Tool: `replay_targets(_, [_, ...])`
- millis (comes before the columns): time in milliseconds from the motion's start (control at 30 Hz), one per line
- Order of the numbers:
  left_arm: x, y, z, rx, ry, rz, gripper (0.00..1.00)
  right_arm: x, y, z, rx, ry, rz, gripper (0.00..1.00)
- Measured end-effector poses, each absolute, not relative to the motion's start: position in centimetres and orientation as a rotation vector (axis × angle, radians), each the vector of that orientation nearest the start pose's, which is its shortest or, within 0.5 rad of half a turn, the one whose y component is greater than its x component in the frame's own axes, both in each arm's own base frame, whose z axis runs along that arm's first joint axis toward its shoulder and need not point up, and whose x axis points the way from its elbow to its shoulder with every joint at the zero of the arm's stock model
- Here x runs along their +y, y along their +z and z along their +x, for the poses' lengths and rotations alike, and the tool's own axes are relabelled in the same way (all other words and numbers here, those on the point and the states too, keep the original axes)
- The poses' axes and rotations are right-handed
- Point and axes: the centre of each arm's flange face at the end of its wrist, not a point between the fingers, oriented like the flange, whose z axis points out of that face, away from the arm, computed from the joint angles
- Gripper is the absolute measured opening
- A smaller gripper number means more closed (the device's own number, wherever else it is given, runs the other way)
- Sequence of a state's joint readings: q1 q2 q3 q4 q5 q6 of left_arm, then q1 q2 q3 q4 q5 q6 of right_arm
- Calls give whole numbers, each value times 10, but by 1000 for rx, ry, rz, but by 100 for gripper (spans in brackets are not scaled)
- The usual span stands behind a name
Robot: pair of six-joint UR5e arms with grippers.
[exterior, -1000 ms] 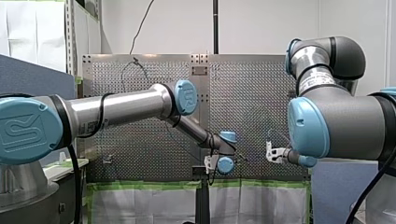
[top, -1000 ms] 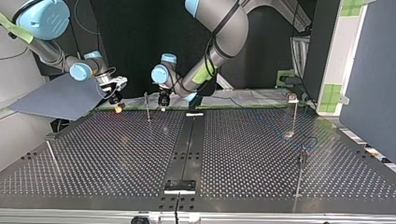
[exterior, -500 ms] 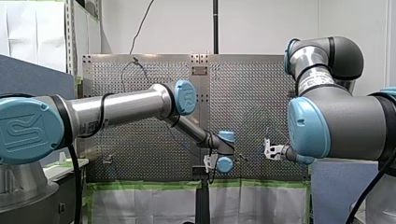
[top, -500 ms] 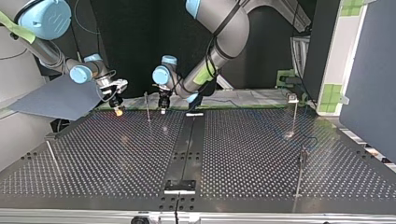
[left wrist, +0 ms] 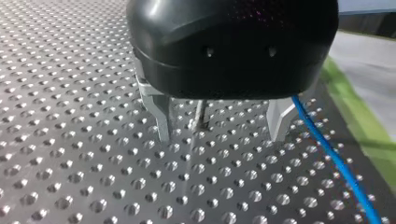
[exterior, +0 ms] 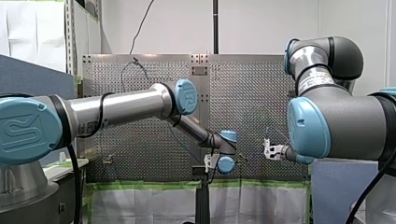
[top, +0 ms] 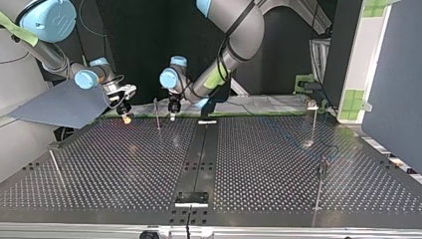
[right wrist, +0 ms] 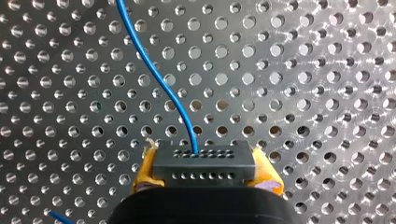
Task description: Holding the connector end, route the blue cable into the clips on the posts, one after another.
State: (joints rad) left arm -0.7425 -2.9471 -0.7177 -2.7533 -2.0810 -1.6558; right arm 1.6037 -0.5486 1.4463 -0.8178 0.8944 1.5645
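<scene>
- Front view: a raised UR emblem marks the blue joint cap [exterior: 25, 133] on the robot's left arm, which reaches low toward mid-table.
- Top view: left gripper [top: 172, 113] and right gripper [top: 124, 117] hang over the table's [top: 259, 164] far edge, with a post [top: 157, 113] between them.
- Left wrist view: the metal fingers [left wrist: 162, 119] are spread wide and empty, and the blue cable [left wrist: 331, 154] runs beside one of them.
- Right wrist view: yellow pads [right wrist: 144, 173] clamp the black connector [right wrist: 204, 169], and the cable leads ahead from it.

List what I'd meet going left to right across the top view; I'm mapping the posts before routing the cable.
Leaning post → my right pincer → thin post → my left pincer → tall post.
</scene>
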Motion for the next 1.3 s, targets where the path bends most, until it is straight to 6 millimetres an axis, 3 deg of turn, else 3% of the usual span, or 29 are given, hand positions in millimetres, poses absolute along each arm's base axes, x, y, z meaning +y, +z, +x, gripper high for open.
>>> replay_targets(400, [-626, -64, 531, 1765, -106, 276, 98, -668, -28, 222, -852, 1698, 1772, 0])
replay_targets(733, [-650, -34, 500, 1793, -175, 298, 98, -668, -28, 223, -852, 1698, 1774, 0])
replay_targets(1133, [-662, -45, 463, 1817, -185, 350, 98, -667, -28, 224, -848, 1707, 1781, 0])
replay_targets(1300, [-668, -41, 455, 1811, -192, 358, 98, -667, -28, 224, -848, 1707, 1783, 0])
